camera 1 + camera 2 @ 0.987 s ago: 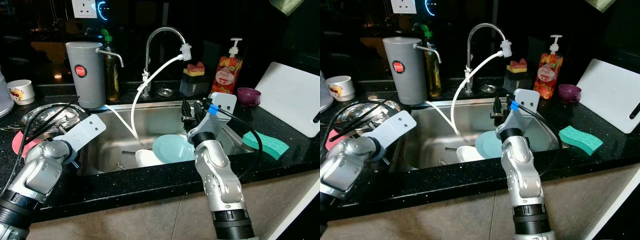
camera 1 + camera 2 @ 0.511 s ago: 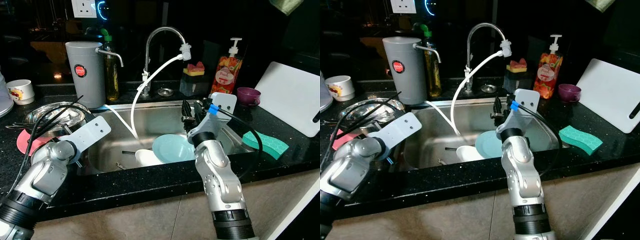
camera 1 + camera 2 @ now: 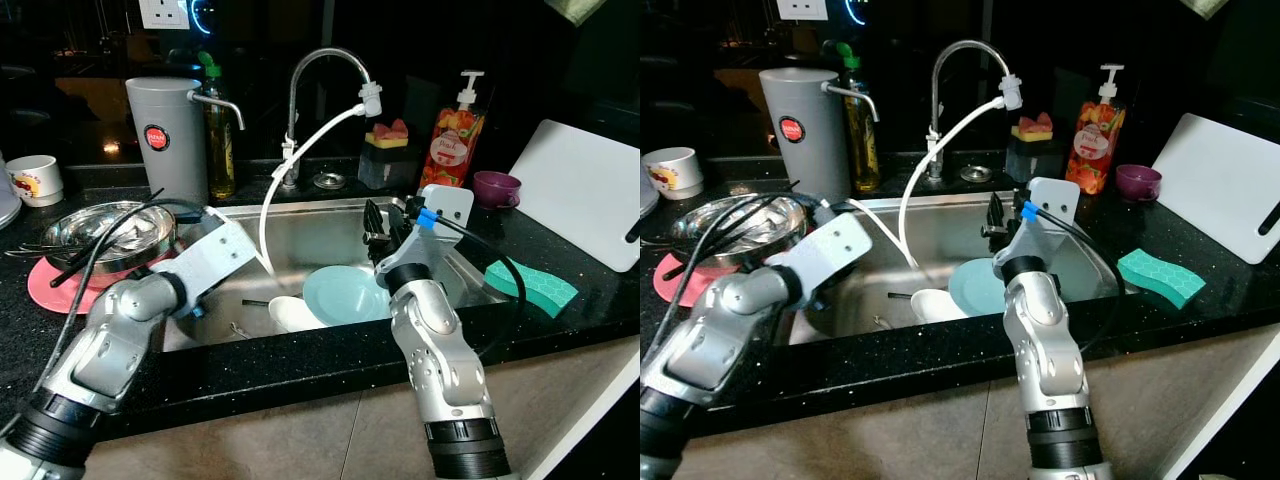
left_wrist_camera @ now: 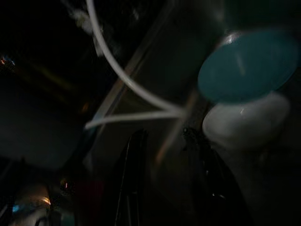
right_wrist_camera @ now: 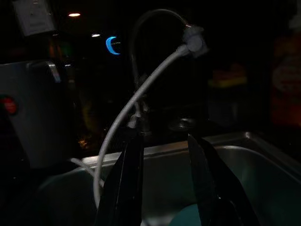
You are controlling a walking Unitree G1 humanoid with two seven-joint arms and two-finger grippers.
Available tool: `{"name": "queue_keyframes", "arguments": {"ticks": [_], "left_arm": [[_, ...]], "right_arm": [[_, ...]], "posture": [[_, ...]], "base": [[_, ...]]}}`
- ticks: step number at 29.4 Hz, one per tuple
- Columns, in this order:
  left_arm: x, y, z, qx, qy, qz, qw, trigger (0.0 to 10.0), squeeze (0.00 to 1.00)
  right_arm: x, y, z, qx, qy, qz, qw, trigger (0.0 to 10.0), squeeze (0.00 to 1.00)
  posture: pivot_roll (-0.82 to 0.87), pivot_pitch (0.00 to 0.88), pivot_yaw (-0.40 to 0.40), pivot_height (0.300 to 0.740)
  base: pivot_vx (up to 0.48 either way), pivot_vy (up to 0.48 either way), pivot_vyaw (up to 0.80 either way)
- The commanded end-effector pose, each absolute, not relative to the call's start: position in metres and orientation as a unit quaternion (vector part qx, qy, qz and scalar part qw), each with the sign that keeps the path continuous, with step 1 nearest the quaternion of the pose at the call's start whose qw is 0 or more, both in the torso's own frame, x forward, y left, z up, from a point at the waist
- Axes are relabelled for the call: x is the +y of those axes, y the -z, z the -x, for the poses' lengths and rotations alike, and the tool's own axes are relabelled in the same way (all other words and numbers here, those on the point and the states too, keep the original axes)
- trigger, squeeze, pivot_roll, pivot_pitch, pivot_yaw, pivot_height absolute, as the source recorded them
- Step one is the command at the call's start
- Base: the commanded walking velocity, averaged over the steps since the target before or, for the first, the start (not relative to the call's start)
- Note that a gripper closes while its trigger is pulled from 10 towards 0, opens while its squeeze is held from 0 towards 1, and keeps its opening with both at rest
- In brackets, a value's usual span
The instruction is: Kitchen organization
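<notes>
In the steel sink [image 3: 300, 235] a teal plate [image 3: 345, 295] sits tilted, and a white bowl [image 3: 290, 314] sits against its near-left edge. My left arm's white wrist plate [image 3: 212, 258] hangs over the sink's left rim. In its wrist view the left gripper [image 4: 169, 188] is open, pointing into the basin at the teal plate [image 4: 249, 63] and white bowl [image 4: 244, 120]. My right gripper [image 3: 376, 228] is held above the plate's far-right side. It is open and empty, facing the faucet [image 5: 155, 28].
A white hose [image 3: 300, 165] runs from the faucet [image 3: 325, 70] into the sink. Left counter: steel bowl [image 3: 105, 228] on a pink mat [image 3: 60, 290], grey dispenser [image 3: 165, 140], mug [image 3: 32, 180]. Right counter: soap bottle [image 3: 452, 135], purple bowl [image 3: 497, 188], green sponge [image 3: 530, 283], white cutting board [image 3: 585, 195].
My left arm has swung right, from beside the steel bowl to over the sink's left rim. The right arm has stayed put. The camera shifted slightly.
</notes>
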State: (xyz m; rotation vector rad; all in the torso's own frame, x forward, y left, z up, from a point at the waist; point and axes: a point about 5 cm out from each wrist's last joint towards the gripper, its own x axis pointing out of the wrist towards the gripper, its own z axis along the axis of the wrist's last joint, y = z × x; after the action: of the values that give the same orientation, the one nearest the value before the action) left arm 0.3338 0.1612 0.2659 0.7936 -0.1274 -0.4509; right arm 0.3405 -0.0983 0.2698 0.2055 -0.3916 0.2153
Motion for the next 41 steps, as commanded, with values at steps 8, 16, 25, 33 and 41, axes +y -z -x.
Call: {"name": "queue_keyframes", "arguments": {"ticks": [8, 16, 25, 33, 41], "left_arm": [[0.190, -0.325, -0.346, -0.160, 0.071, -0.219, 0.960, 10.0, 0.00], [0.192, -0.312, -0.347, -0.150, 0.012, -0.117, 0.982, 10.0, 0.00], [0.167, -0.300, -0.339, -0.183, -0.001, -0.063, 0.981, 10.0, 0.00], [0.143, -0.291, -0.327, -0.218, 0.034, -0.027, 0.975, 10.0, 0.00], [0.141, -0.268, -0.321, -0.211, 0.025, -0.029, 0.977, 10.0, 0.00]], "right_arm": [[-0.050, -0.266, -0.303, -0.170, -0.369, 0.009, 0.914, 10.0, 0.00], [-0.047, -0.261, -0.297, -0.156, -0.376, -0.009, 0.913, 10.0, 0.00], [-0.091, -0.262, -0.327, -0.147, -0.141, -0.084, 0.975, 10.0, 0.00], [-0.101, -0.267, -0.325, -0.177, -0.093, -0.067, 0.978, 10.0, 0.00], [-0.106, -0.261, -0.327, -0.173, -0.066, -0.067, 0.980, 10.0, 0.00]], "posture": [[0.12, 0.058, -0.068, 0.740], [0.11, 0.054, -0.068, 0.740], [0.13, 0.042, -0.049, 0.740], [0.13, 0.047, -0.054, 0.740], [0.13, 0.056, -0.063, 0.740]], "base": [[0.000, 0.000, 0.00], [0.000, 0.000, 0.00], [0.000, 0.000, 0.00], [0.000, 0.000, 0.00], [0.000, 0.000, 0.00]]}}
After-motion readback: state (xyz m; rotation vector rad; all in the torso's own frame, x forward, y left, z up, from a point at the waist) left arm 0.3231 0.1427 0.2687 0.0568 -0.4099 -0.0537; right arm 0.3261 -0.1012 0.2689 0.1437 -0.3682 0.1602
